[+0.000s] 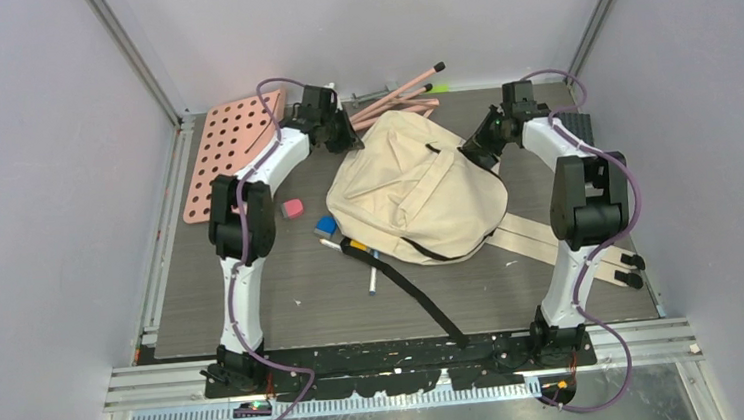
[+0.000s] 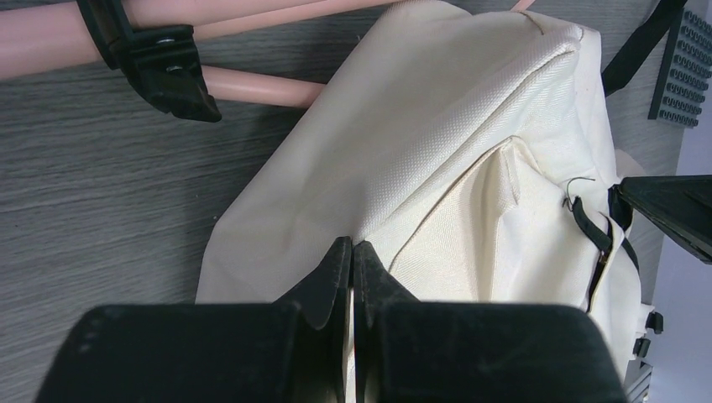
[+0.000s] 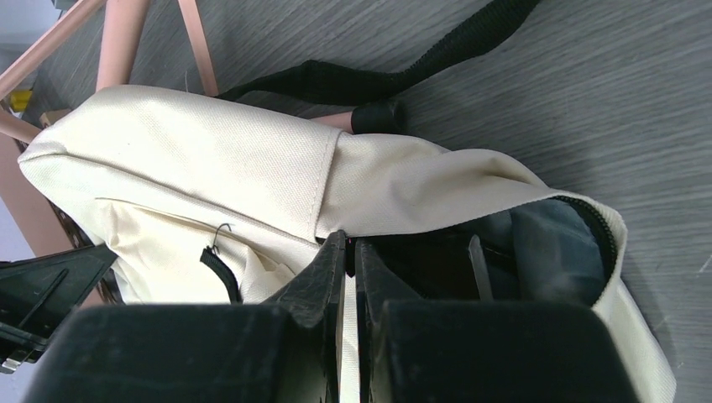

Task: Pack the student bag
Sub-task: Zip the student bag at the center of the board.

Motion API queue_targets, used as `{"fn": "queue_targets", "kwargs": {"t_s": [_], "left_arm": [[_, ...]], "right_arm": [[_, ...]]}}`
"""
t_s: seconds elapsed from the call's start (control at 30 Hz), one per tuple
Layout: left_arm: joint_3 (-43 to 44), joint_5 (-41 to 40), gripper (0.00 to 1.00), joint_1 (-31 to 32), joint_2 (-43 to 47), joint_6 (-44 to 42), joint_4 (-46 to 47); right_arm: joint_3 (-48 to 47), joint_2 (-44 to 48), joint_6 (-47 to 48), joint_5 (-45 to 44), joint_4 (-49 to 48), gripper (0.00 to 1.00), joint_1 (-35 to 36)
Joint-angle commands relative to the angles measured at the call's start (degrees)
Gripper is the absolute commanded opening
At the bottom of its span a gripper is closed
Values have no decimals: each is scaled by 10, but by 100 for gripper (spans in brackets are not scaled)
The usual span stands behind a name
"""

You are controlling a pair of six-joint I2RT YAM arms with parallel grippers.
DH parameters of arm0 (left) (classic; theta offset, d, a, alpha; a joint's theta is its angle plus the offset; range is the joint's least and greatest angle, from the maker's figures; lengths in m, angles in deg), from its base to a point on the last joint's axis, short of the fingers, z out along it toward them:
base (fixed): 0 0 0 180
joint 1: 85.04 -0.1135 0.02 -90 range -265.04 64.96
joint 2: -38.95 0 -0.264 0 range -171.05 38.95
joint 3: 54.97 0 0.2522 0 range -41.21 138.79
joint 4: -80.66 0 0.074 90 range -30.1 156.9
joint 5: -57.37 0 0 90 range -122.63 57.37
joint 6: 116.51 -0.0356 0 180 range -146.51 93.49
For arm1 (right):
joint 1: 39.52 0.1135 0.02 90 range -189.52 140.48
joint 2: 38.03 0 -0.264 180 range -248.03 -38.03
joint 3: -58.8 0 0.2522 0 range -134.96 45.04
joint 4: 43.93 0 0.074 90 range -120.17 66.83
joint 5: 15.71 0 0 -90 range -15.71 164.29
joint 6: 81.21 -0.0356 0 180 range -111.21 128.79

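**Cream cloth pinched at two corners**

Cream-beige and slumped, the student bag [image 1: 417, 191] lies at the middle of the grey wood-grain table [image 1: 285, 307], and both arms reach to its far edge.

The left claw [image 2: 353, 248] sits at the bag's 10 o'clock. Its fingers are clenched tip to tip, and the pale sliver between them looks like a thin fold of the bag's cloth, though the wrist view is too tight to be sure how much it holds.

The right claw [image 3: 350, 243] is at the bag's 2 o'clock, with its fingers closed on the cream rim of the bag's mouth. Just beside it the mouth gapes, showing the grey lining [image 3: 550, 248] and a curve of black zipper [image 3: 598, 227].

Around the bag:
- Pink tubes [image 1: 401, 92] lie at 12 o'clock, touching its far side.
- A pink pegboard [image 1: 231, 151] lies at 10 o'clock, well apart.
- A pink eraser [image 1: 292, 208] and a blue block [image 1: 325, 225] lie at 9 o'clock.
- A pen [image 1: 373, 273] lies at 7 o'clock.
- A black strap [image 1: 420, 296] trails from the bag towards 6 o'clock.
- Beige straps [image 1: 551, 241] stretch out at 4 o'clock.
- A dark studded plate [image 2: 684, 71] lies beyond the bag's 2 o'clock corner.
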Motion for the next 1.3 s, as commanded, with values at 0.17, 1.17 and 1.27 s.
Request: {"fn": "queue_targets", "kwargs": {"t_s": [0.17,1.17,1.27], "left_arm": [[-16,-84,0,-29,52,-7,-31],[198,119,68,-2,-136,31,115],[205,119,68,7,-144,32,115]], "right_arm": [[22,40,21,-76,45,1,-38],[21,19,62,103,-31,2,-8],[20,19,64,101,-28,2,-7]]}}
